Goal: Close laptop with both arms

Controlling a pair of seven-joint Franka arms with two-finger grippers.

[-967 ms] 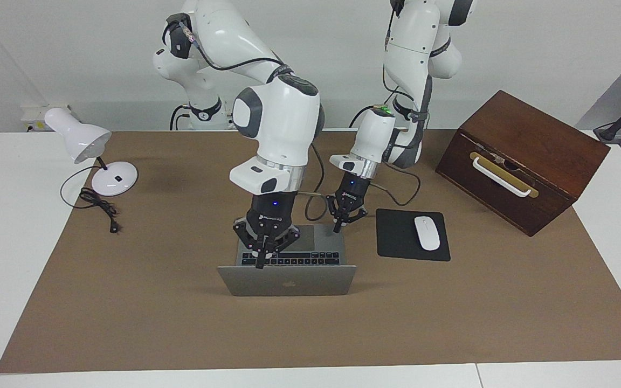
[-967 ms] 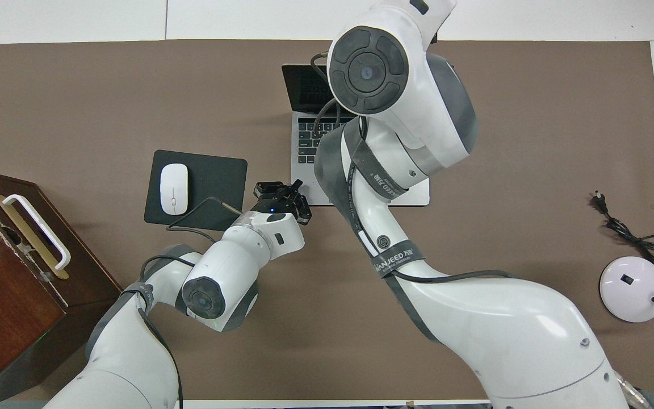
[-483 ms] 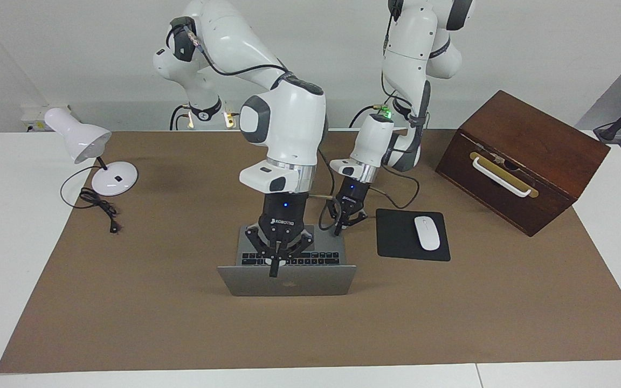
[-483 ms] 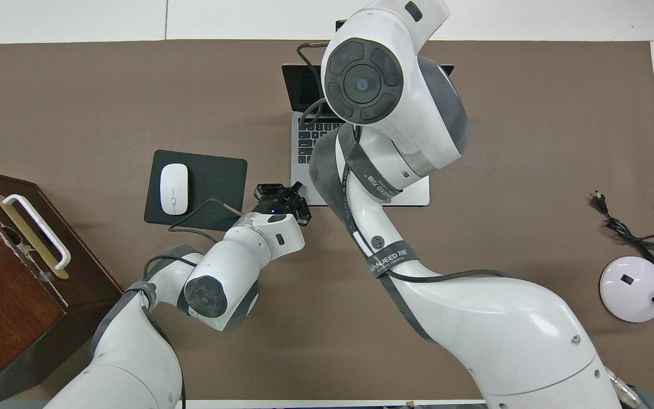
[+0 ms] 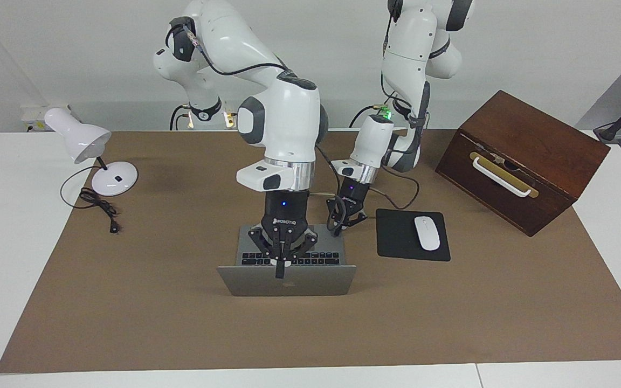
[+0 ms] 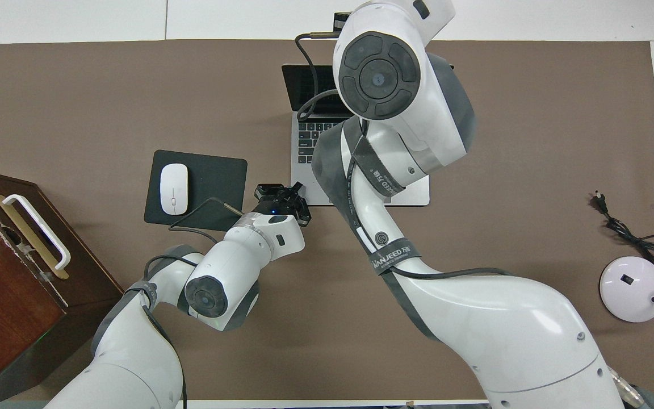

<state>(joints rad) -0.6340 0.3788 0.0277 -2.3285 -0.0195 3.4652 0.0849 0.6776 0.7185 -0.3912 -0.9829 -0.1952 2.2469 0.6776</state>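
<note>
Laptop [image 5: 287,279], open at mid-table: right gripper [image 5: 281,267], fingers clenched, at lid's top edge, left gripper [image 5: 344,218], clenched, at base corner beside mouse pad [image 5: 397,237]; step: moving above lid; next likely pushes lid down toward keys.

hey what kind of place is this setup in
Probably a robotics lab staged as an office desk: an open silver-grey laptop, a white mouse on a black pad, and a white desk lamp.
</note>
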